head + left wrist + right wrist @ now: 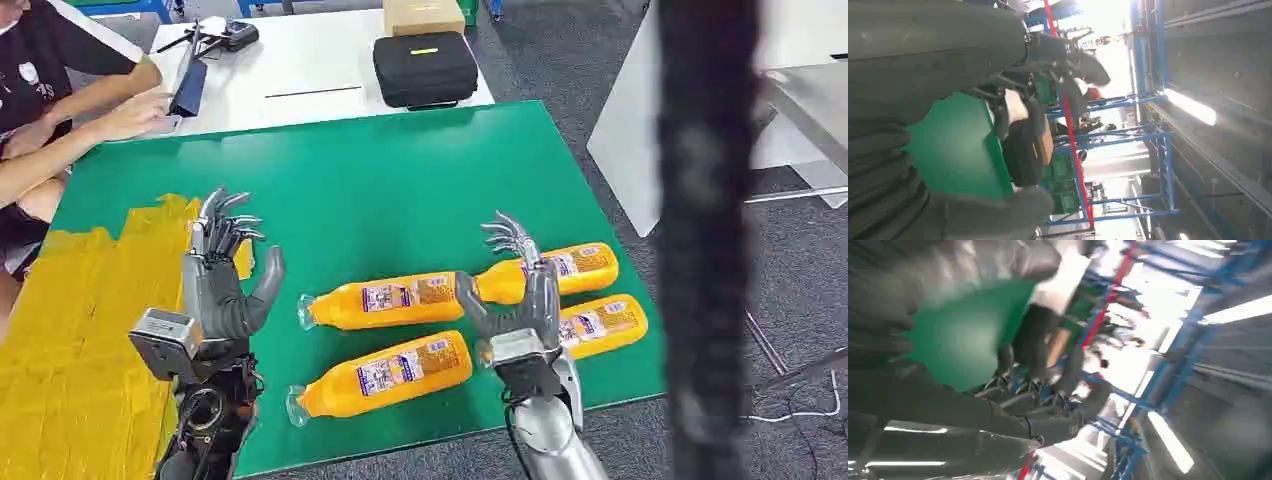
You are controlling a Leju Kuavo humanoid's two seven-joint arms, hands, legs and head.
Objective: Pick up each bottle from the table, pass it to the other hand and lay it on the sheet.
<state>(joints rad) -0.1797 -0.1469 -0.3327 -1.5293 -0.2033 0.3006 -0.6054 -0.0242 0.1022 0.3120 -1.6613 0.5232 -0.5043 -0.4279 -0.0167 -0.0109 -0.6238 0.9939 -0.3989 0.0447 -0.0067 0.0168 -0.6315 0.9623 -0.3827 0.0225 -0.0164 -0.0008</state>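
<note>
Several orange bottles lie on their sides on the green table [400, 190]. One bottle [380, 298] lies at the centre, another [385, 372] nearer the front edge, and two more [575, 266] [605, 325] to the right. My right hand [515, 300] is raised among them with fingers spread upward, holding nothing, and it hides the neck of the far right bottle. My left hand [222, 280] stands upright with its fingers apart and nothing in it at the edge of the yellow sheet [80, 330]. In the left wrist view the dark fingers [1068, 55] stretch out over the green table [955, 150].
A black case [425, 68] and a cardboard box [423, 15] sit on the white table [300, 70] behind. A person's arms [100, 110] rest at the far left by a dark device [190, 85]. A dark blurred post [705, 240] crosses the right side.
</note>
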